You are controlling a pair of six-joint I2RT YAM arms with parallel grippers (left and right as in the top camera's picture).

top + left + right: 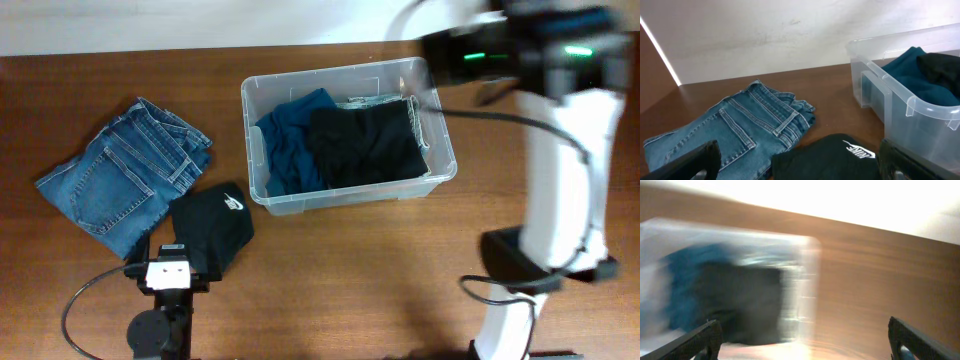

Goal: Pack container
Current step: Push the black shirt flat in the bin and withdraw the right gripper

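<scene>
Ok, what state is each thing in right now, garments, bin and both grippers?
Clear plastic rectangular container: upright, lidless, partly filled.
Teal garment: inside container.
Black garment: inside container, beside the teal one.
Folded blue denim jeans: on table, outside.
Black garment with white logo: on table, beside jeans.
Left gripper: open, empty.
Right gripper: open, empty.

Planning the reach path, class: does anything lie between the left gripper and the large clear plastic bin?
Yes: a folded black garment with a white logo lies between the open left gripper and the clear plastic bin.

Top-down overhead; low left and high right wrist views sharing container (340, 197)
</scene>
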